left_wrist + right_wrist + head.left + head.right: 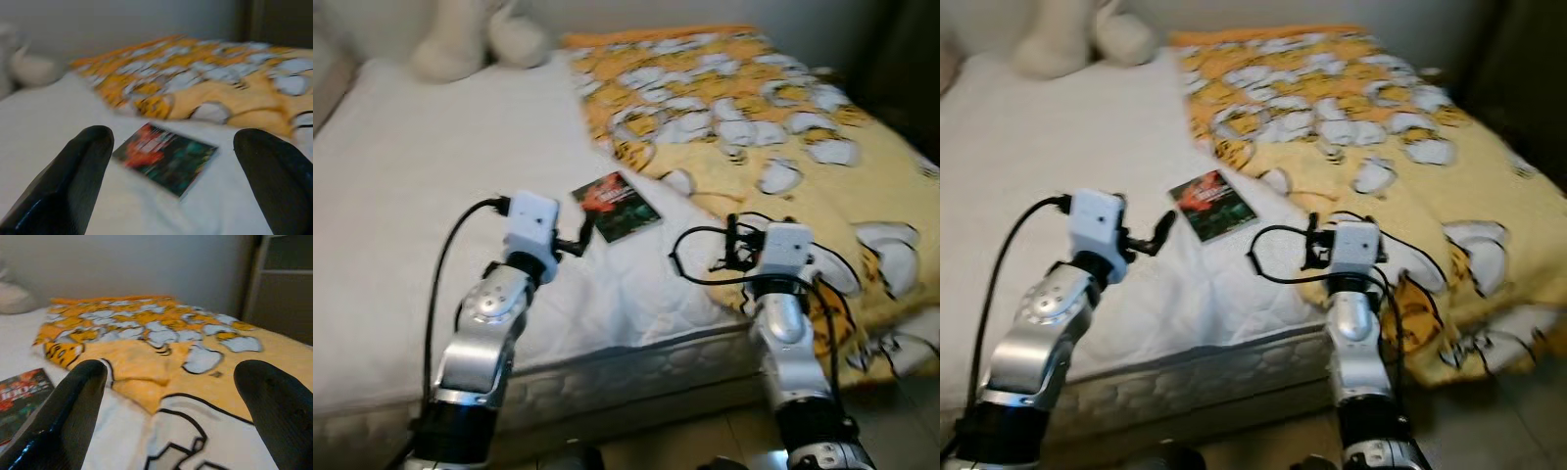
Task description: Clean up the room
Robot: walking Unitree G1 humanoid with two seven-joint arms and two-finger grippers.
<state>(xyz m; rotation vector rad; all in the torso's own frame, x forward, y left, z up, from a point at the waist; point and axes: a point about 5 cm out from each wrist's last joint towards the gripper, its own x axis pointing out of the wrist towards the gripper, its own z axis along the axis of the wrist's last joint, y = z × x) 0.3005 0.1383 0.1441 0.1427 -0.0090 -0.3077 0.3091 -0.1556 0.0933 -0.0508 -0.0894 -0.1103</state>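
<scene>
Left eye view: a thin book [616, 207] with a dark red and green cover lies flat on the white bed [401, 196], near its middle, just left of a yellow blanket [783, 127] with white cartoon prints. The left gripper [171, 196] hovers near the book, fingers [73, 181] spread. The right gripper [171, 426], fingers spread, hangs over the blanket's near edge. A pale plush toy [460, 39] sits at the far left. The right wrist view shows a dark cabinet [288, 289] beyond the bed.
</scene>
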